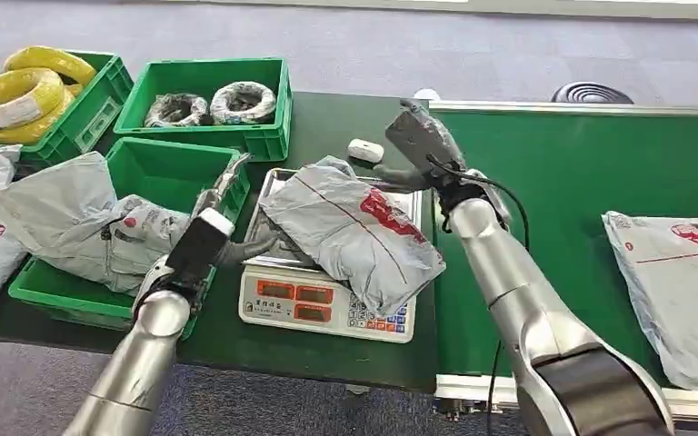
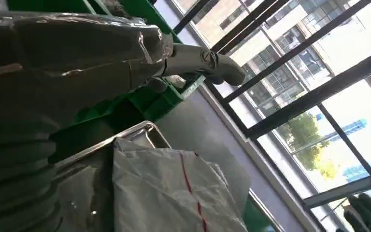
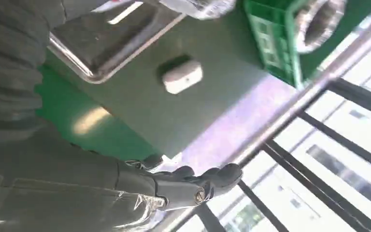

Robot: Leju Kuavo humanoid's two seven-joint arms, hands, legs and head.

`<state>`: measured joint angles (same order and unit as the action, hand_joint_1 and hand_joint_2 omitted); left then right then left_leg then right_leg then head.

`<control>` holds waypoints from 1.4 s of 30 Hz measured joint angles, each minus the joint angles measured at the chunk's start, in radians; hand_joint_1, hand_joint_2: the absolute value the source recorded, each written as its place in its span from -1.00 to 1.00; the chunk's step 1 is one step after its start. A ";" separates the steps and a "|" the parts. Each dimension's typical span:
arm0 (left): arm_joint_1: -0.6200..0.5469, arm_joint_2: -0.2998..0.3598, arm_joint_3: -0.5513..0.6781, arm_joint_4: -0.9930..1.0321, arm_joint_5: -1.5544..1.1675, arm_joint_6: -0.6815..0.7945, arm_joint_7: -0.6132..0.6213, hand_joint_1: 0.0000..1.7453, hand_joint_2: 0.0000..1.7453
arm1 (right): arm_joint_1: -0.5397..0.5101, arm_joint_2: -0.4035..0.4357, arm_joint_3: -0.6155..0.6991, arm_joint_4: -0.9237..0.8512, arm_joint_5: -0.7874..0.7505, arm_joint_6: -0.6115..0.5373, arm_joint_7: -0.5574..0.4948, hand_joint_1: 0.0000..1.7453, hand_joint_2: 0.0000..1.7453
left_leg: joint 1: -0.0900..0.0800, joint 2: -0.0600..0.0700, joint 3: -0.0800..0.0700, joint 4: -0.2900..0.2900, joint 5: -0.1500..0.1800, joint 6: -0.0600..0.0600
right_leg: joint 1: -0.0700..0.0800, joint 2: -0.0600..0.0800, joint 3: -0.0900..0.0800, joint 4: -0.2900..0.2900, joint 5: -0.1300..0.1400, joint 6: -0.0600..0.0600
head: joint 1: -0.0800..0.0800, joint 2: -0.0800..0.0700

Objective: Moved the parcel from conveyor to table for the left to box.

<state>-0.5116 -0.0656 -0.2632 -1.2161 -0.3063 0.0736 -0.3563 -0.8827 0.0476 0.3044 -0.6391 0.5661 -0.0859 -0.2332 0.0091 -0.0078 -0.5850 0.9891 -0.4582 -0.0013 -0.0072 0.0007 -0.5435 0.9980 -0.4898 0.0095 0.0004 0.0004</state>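
Observation:
A grey parcel (image 1: 354, 227) with a red logo lies across the metal tray (image 1: 273, 186) of a white scale (image 1: 323, 304) on the dark green table. My left hand (image 1: 223, 195) hovers at the tray's left edge, beside the parcel, fingers (image 2: 200, 60) stretched out and holding nothing. In the left wrist view the parcel (image 2: 174, 191) rests on the tray (image 2: 140, 130) close to that hand. My right hand (image 1: 418, 136) is raised over the parcel's far right corner, its fingers (image 3: 198, 186) extended and empty. A second grey parcel (image 1: 682, 291) lies on the green conveyor (image 1: 563, 182) at the right.
A green box (image 1: 159, 168) holding grey parcels stands left of the scale. Behind it are a bin of yellow cable coils (image 1: 27, 91) and a bin of grey coils (image 1: 209, 104). A small white device (image 1: 364, 150) lies on the table beyond the tray.

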 measured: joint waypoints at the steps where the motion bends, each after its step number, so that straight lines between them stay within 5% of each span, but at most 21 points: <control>1: -0.019 -0.002 -0.007 0.018 -0.003 0.003 0.003 -1.00 1.00 | 0.019 -0.010 -0.014 -0.027 -0.013 -0.019 -0.018 -1.00 1.00 | 0.000 0.000 0.000 0.000 0.000 0.000 | 0.000 0.000 0.000 0.000 0.000 0.000 | 0.000 0.000; 7: -0.135 -0.015 -0.060 0.177 -0.080 0.032 0.045 -1.00 1.00 | 0.221 -0.086 -0.126 -0.309 -0.108 -0.254 -0.113 -1.00 1.00 | 0.000 -0.003 -0.001 0.000 0.000 0.000 | 0.000 -0.001 -0.001 -0.001 0.000 0.000 | 0.000 0.000; 16: -0.292 -0.091 -0.182 0.504 -0.237 -0.009 0.114 -1.00 1.00 | 0.499 -0.119 -0.240 -0.695 -0.021 -0.358 -0.113 -1.00 1.00 | 0.000 -0.001 -0.001 0.000 -0.001 0.000 | 0.000 0.000 -0.001 -0.001 0.000 0.000 | 0.000 0.000; 17: -0.302 -0.098 -0.197 0.539 -0.254 -0.024 0.119 -0.82 1.00 | 0.520 -0.119 -0.253 -0.734 -0.016 -0.365 -0.113 -1.00 1.00 | 0.000 -0.001 -0.001 0.000 -0.001 0.000 | 0.000 0.000 -0.001 -0.001 0.000 0.000 | 0.000 0.000; 18: -0.310 -0.106 -0.211 0.567 -0.264 -0.033 0.123 0.40 1.00 | 0.538 -0.119 -0.263 -0.765 -0.012 -0.367 -0.113 -1.00 1.00 | 0.000 0.000 -0.001 0.000 -0.001 0.000 | 0.000 0.000 -0.001 -0.001 0.000 0.000 | 0.000 0.000; 19: -0.315 -0.114 -0.224 0.594 -0.273 -0.040 0.125 0.70 1.00 | 0.553 -0.119 -0.273 -0.796 -0.009 -0.367 -0.113 -1.00 1.00 | 0.000 0.000 -0.001 0.000 -0.001 0.000 | 0.000 0.000 -0.001 -0.001 0.000 0.000 | 0.000 0.000; 20: -0.320 -0.121 -0.234 0.614 -0.276 -0.043 0.127 0.76 1.00 | 0.566 -0.119 -0.283 -0.818 -0.006 -0.367 -0.112 -1.00 1.00 | 0.000 0.000 -0.001 0.000 -0.001 0.000 | 0.000 0.000 -0.001 -0.001 0.000 0.000 | 0.000 0.000; 26: -0.350 -0.150 -0.283 0.700 -0.308 -0.050 0.128 1.00 1.00 | 0.608 -0.118 -0.329 -0.904 0.000 -0.357 -0.103 -1.00 1.00 | 0.000 0.000 -0.001 0.000 -0.001 0.000 | 0.000 0.000 -0.001 -0.001 0.000 0.000 | 0.000 0.000; 42: -0.354 -0.182 -0.293 0.735 -0.241 0.080 0.073 1.00 1.00 | 0.632 -0.088 -0.355 -0.949 0.037 -0.304 -0.092 -1.00 1.00 | 0.000 0.000 -0.001 0.000 -0.001 0.000 | 0.000 0.000 0.000 0.000 0.000 0.000 | 0.000 0.000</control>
<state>-0.8657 -0.2479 -0.5567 -0.4806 -0.5476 0.1536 -0.2834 -0.2504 -0.0405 -0.0507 -1.5885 0.6035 -0.3899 -0.3254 0.0089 -0.0080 -0.5864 0.9888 -0.4587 -0.0011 -0.0072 0.0006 -0.5439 0.9978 -0.4899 0.0096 0.0004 0.0000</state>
